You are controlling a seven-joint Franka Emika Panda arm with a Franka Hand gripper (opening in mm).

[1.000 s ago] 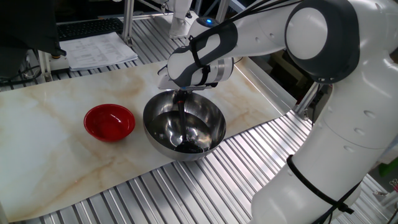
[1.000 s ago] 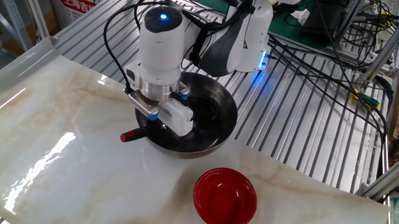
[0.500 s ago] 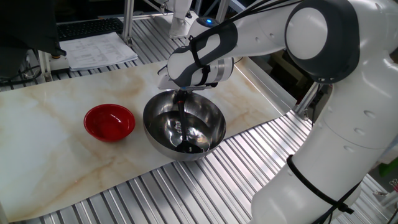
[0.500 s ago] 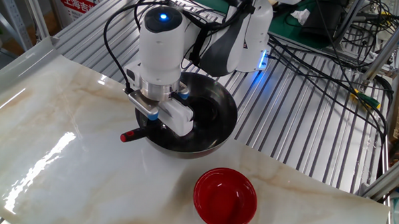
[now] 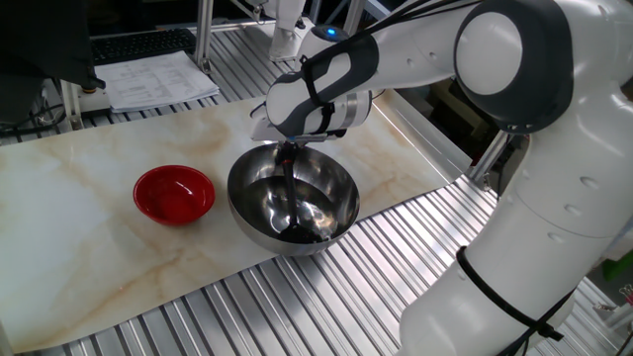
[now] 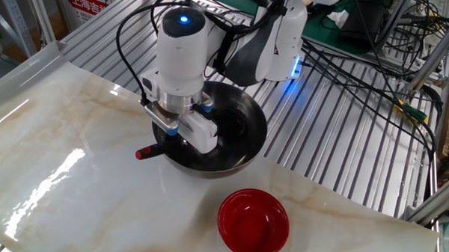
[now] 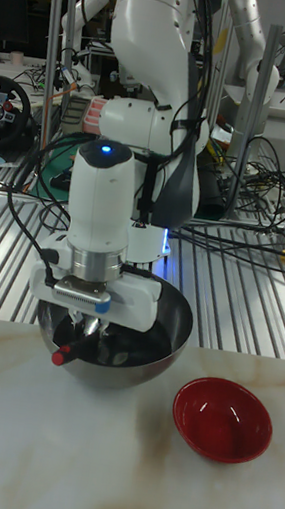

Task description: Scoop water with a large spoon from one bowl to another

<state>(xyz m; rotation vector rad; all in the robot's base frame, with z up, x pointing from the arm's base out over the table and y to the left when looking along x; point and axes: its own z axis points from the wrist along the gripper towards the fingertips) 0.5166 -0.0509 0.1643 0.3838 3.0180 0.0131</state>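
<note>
Leftmost in one fixed view sits the small glossy red bowl (image 5: 174, 193) on the pale marbled table top (image 5: 69, 218), just beside but apart from the large shiny stainless-steel bowl (image 5: 293, 198), which stands near the table's near edge where the ribbed metal decking (image 5: 297, 297) begins. Inside the steel bowl the black long-handled ladle (image 5: 289, 188) runs steeply from the two-finger gripper (image 5: 287, 150) down to its round cup (image 5: 300, 230), which lies low on the bowl's near inner wall; the water (image 5: 282, 213) shows only as glints around it. The jaws are clamped on the upper handle, over the steel bowl's far rim. Bare marble lies open to the left of the red bowl, while the steel bowl has little room before the decking. From the other fixed view the white wrist hides the ladle's cup, yet a red-tipped dark stub (image 6: 146, 153) shows, poking out sideways past the bowl's rim over the marble. The tall fixed view shows that same red tip (image 7: 60, 358) at the left of the steel bowl, with the red bowl to its right, a clear gap between them.
</note>
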